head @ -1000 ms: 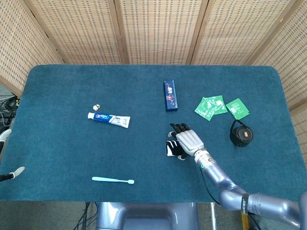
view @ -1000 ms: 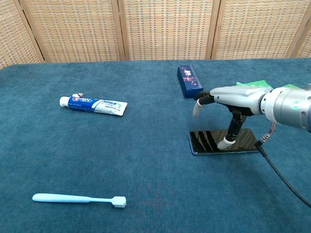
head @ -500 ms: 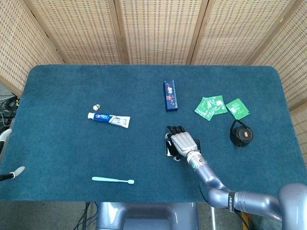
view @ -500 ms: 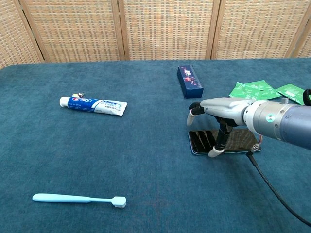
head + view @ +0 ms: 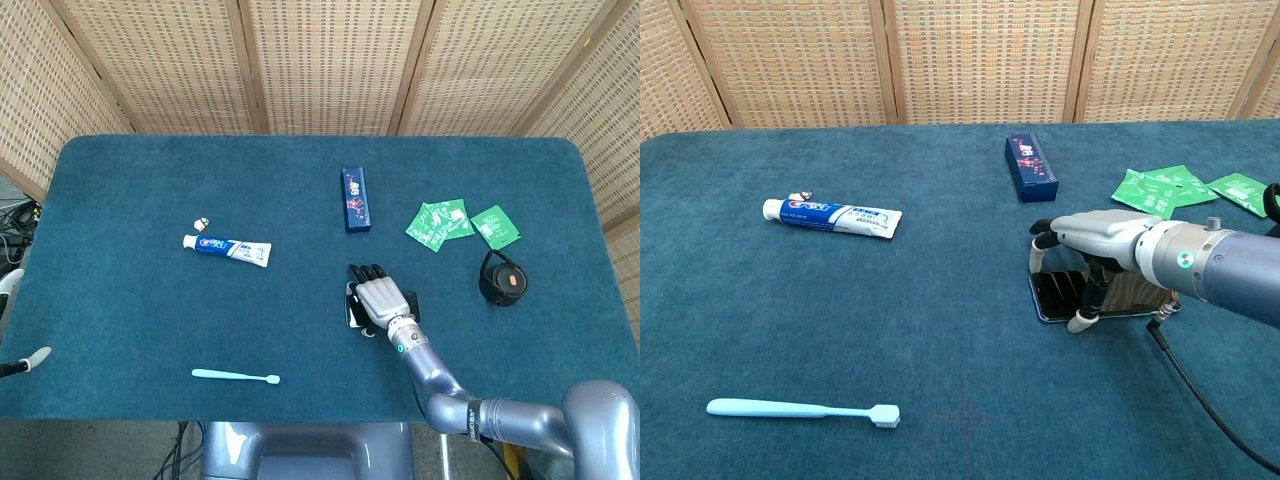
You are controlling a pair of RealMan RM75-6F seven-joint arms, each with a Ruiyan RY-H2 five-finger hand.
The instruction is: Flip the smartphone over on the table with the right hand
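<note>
Smartphone (image 5: 1065, 296) lies flat on the tabletop (image 5: 940, 350) directly under the right hand (image 5: 1095, 232), whose fingers arch over it, one tip at its near edge, others at its far edge, nothing lifted yet. Thin, stiff and probably slippery, it seems best pinched by its long edges and tipped over.

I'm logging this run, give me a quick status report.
Right robot hand arched over smartphone, fingertips at both long edges. Phone flat on table, not flipped. Left robot hand partly in view at the left edge. Nothing obstructing.
</note>
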